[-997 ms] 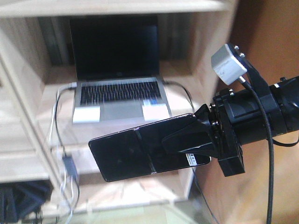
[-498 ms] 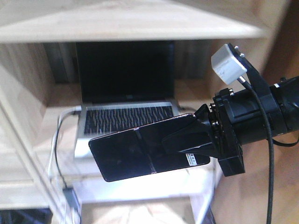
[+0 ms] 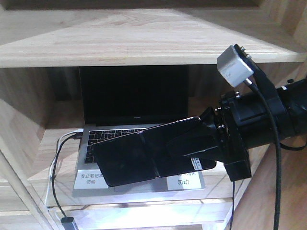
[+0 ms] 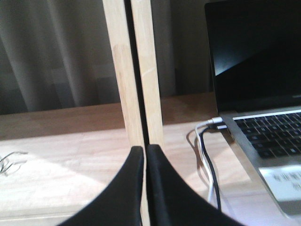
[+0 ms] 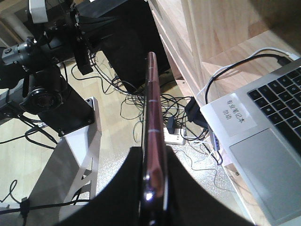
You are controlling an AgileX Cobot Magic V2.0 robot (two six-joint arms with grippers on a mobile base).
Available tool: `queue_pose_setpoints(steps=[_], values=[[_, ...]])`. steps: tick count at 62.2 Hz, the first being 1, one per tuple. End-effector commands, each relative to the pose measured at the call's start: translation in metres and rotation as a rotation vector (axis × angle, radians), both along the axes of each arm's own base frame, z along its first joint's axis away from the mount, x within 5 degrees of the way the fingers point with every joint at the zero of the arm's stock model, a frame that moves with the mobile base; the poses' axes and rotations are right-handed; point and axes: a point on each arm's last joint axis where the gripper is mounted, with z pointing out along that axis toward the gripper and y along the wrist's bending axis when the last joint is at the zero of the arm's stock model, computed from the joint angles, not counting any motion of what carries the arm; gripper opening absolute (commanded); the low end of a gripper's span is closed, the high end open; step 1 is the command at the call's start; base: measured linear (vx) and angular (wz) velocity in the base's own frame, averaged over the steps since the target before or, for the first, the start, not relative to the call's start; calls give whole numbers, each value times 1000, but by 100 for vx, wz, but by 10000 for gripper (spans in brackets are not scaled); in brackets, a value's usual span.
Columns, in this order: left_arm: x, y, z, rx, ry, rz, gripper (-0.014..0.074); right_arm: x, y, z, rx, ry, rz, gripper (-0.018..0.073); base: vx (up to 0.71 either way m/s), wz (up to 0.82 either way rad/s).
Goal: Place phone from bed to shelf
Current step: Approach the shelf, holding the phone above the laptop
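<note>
Right pincer (image 3: pixel 176 146) stays clamped on one short end of the phone (image 3: pixel 127 163), which juts out past its tips, held in the air and not yet on any board. Left pincer (image 4: pixel 144 155) is pressed shut on nothing. Beyond the right pincer's tips, behind the phone, sits the open laptop (image 3: pixel 134 103); above and farther off runs a thick plank of the shelf (image 3: pixel 120 45). Over the last second the shelf has grown larger in the front view — the robot has closed in — so, by my reckoning, the carry is nearly done and setting down comes next.
</note>
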Motion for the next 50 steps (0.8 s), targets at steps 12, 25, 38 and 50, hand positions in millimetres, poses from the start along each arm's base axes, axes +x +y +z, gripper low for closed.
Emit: queue_pose_setpoints(steps=[12, 25, 38, 50], values=[[-1, 0, 15, -11, -108, -2, 1, -12, 2, 20, 91, -8, 53, -2, 3, 1], [-1, 0, 15, -11, -108, -2, 1, -12, 2, 20, 91, -8, 53, -2, 0, 0], [-1, 0, 15, -11, -108, -2, 1, -12, 2, 20, 91, -8, 53, -2, 0, 0], [-1, 0, 15, -11, -108, -2, 1, -12, 2, 20, 91, -8, 53, -2, 0, 0]])
